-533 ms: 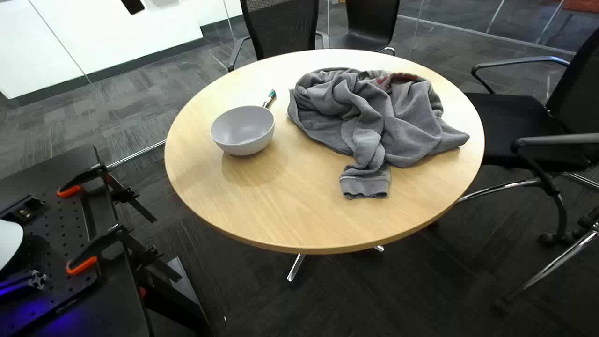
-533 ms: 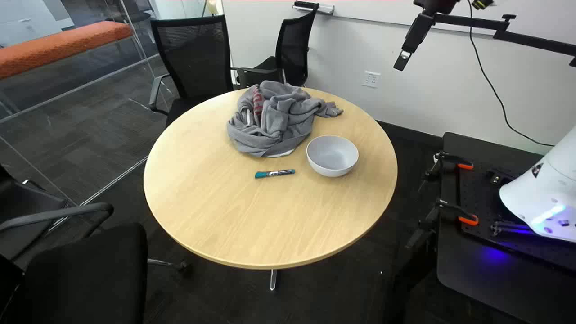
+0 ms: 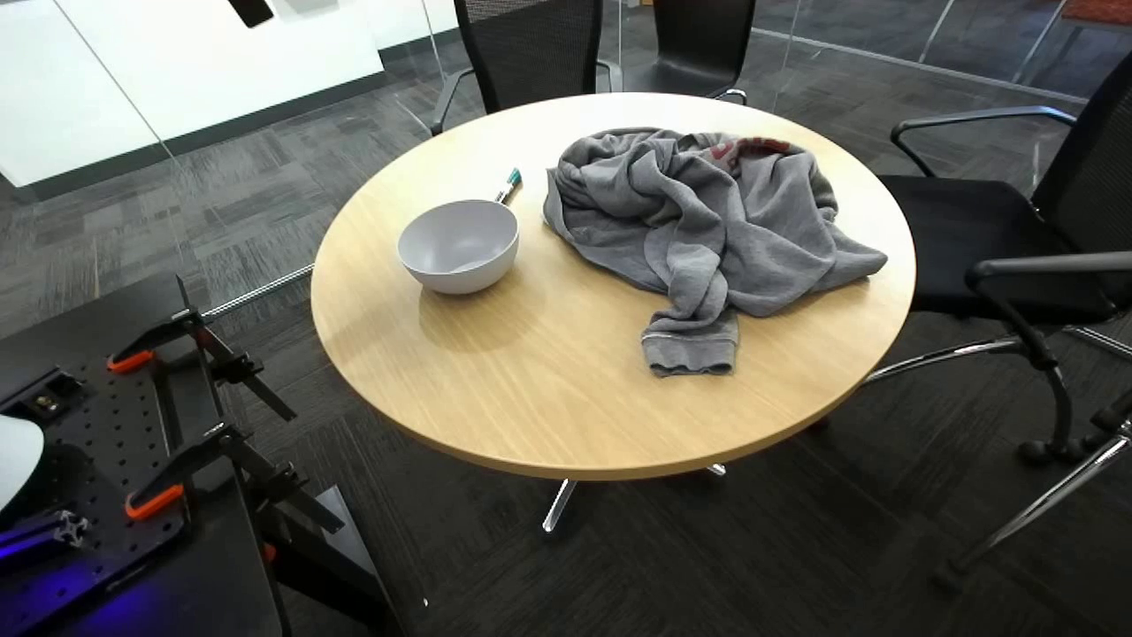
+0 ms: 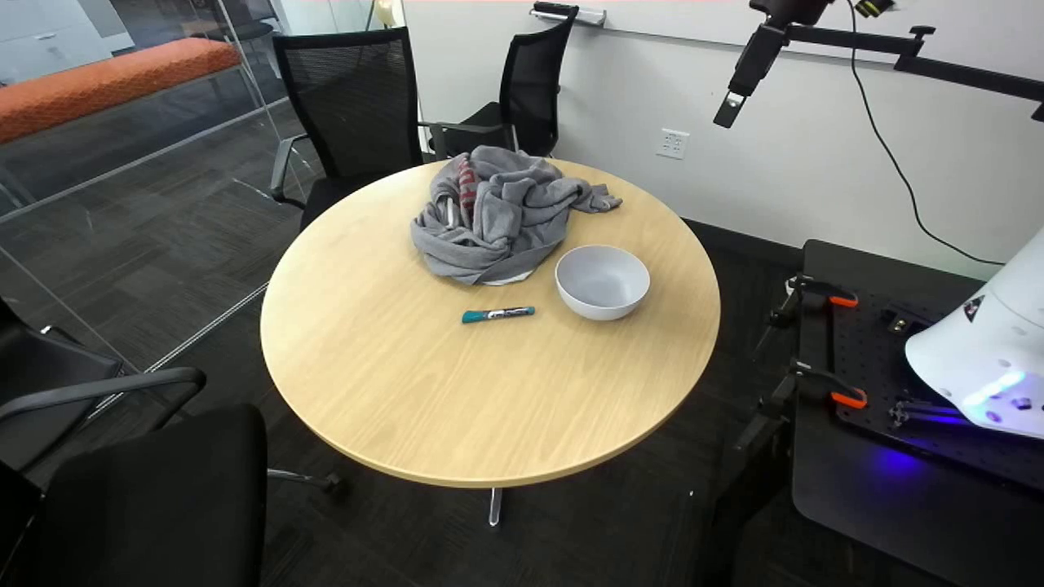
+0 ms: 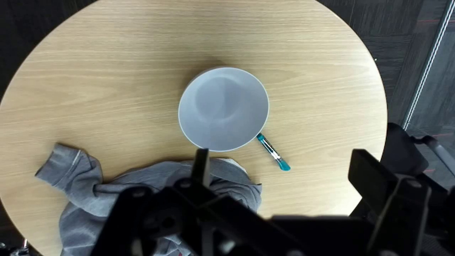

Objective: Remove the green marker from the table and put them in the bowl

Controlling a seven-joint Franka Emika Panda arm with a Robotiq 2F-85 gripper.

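The green marker (image 4: pixel 499 314) lies on the round wooden table (image 4: pixel 489 408) beside the bowl, with a small gap between them. In an exterior view the bowl partly hides the marker (image 3: pixel 508 188). The grey bowl (image 4: pixel 602 282) stands upright and looks empty; it also shows in an exterior view (image 3: pixel 458 246) and in the wrist view (image 5: pixel 223 108). In the wrist view my gripper (image 5: pixel 279 166) is open with nothing between its wide-apart fingers. It is high above the table, and the marker (image 5: pixel 271 150) shows near the gap. I can make out the gripper in only one of the exterior views.
A crumpled grey sweatshirt (image 3: pixel 699 221) lies on the table near the bowl and marker. Black chairs (image 4: pixel 351 114) stand around the table. The robot base (image 4: pixel 991 342) is on a black stand with clamps. My black gripper hangs near the wall.
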